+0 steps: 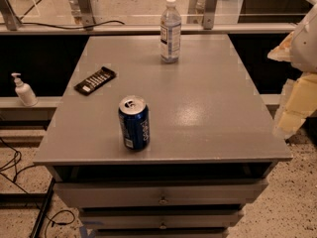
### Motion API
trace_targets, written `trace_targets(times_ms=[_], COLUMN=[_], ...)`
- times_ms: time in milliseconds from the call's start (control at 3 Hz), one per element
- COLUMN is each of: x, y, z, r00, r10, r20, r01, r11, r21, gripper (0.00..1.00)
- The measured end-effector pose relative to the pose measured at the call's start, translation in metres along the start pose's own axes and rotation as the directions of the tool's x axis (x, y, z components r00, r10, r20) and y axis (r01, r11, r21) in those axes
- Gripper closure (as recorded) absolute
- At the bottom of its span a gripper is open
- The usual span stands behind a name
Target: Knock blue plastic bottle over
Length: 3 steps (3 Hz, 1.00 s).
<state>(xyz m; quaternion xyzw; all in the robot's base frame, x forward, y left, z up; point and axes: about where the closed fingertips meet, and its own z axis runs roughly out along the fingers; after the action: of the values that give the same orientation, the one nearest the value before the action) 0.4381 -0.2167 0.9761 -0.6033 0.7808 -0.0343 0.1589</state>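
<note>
The blue plastic bottle (170,31) stands upright at the far middle of the grey cabinet top (208,108). It is clear and slim, with a white cap and a white-and-blue label. My gripper (295,103) shows as pale cream and white parts at the right edge of the view, beyond the cabinet's right side. It is well to the right of the bottle and nearer to me, touching nothing.
A dark blue soda can (133,123) stands upright near the front left. A flat black packet (95,80) lies at the left. A small white pump bottle (23,90) stands on a ledge left of the cabinet. Drawers sit below the front edge, and cables lie on the floor at left.
</note>
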Motion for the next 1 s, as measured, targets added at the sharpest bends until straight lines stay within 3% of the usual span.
trace_targets(times_ms=[333, 667, 1000], x=[0.0, 0.0, -0.003], y=[0.0, -0.016, -0.063], z=[0.0, 0.018, 0.044], r00=[1.0, 0.996, 0.976], r10=[0.0, -0.005, -0.01], r20=[0.0, 0.085, 0.218], r01=[0.0, 0.005, 0.006], r11=[1.0, 1.0, 0.9997], r21=[0.0, 0.008, 0.023], gripper=[0.0, 0.0, 0.0])
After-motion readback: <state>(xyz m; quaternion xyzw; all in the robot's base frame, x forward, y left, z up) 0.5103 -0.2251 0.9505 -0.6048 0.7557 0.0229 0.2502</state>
